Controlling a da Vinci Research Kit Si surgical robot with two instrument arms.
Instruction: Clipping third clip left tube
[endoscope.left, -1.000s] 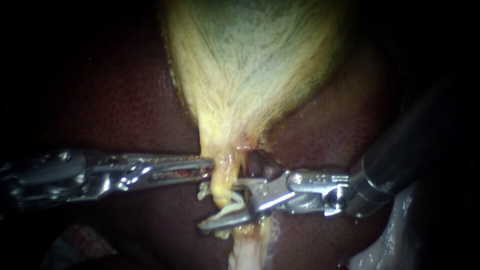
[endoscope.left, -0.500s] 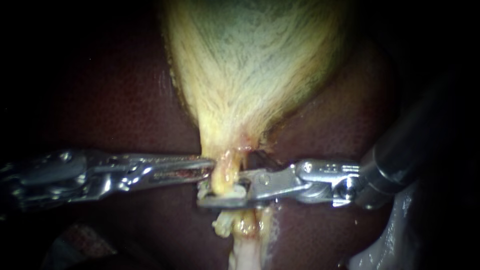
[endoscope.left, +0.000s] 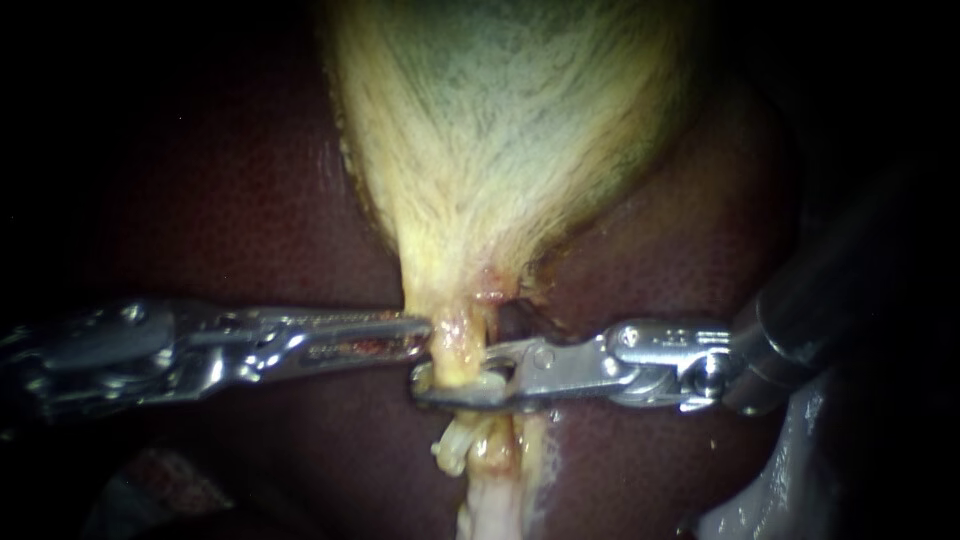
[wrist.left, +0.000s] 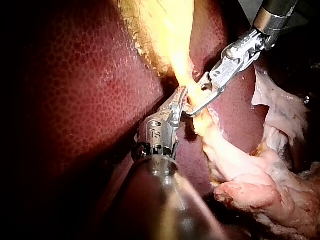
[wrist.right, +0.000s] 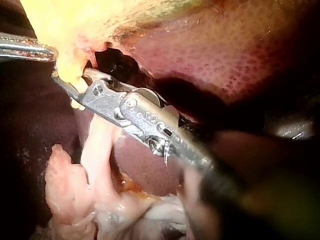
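Just below the gallbladder (endoscope.left: 500, 150), right instrument (endoscope.left: 428, 385) jaws are clamped round the tube (endoscope.left: 455, 345); left instrument (endoscope.left: 420, 332) jaws closed, tip touching it.

The pale yellow gallbladder (endoscope.left: 510, 130) tapers down to just above the jaws of the right instrument (endoscope.left: 428, 388); dark red liver (endoscope.left: 230, 200) surrounds them; pale loose tissue (endoscope.left: 495, 500) lies below.

Right instrument (endoscope.left: 440, 385) closed on tube (endoscope.left: 455, 345), shifted rightward.
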